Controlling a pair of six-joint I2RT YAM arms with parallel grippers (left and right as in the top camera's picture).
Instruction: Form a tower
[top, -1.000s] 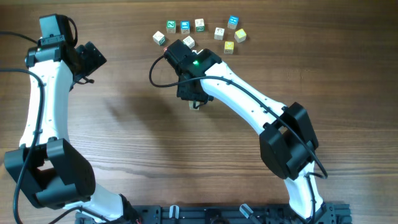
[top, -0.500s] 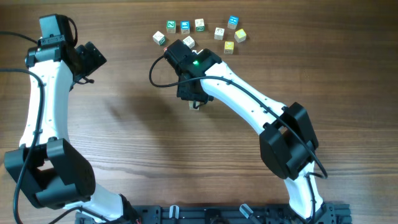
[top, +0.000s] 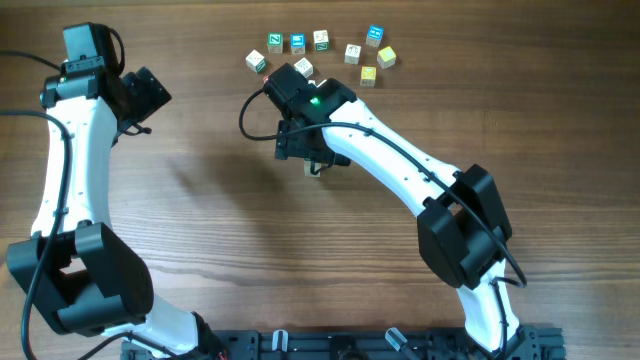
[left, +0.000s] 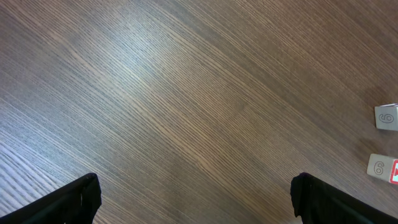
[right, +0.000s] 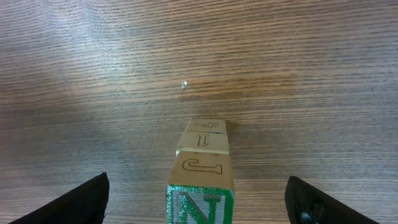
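The tower (right: 201, 168) is a one-cube-wide column of pale wooden letter cubes, seen from above in the right wrist view; its top cube has a green N face and a J side. My right gripper (right: 199, 202) straddles the top cube, open, with both black fingers well clear of its sides. In the overhead view the tower (top: 315, 168) peeks out just below the right gripper (top: 306, 152) at the table's middle back. My left gripper (top: 150, 95) hovers open at the far left over bare wood, its fingertips (left: 84, 198) wide apart.
Several loose letter cubes (top: 321, 40) lie scattered along the back edge, among them yellow ones (top: 386, 57) and a blue one (top: 375, 36). Two pale cubes (left: 385, 116) show at the right edge of the left wrist view.
My right gripper's fingers have spread apart, letting go of the top cube of the tower. The tower stays standing. The left arm has not moved.
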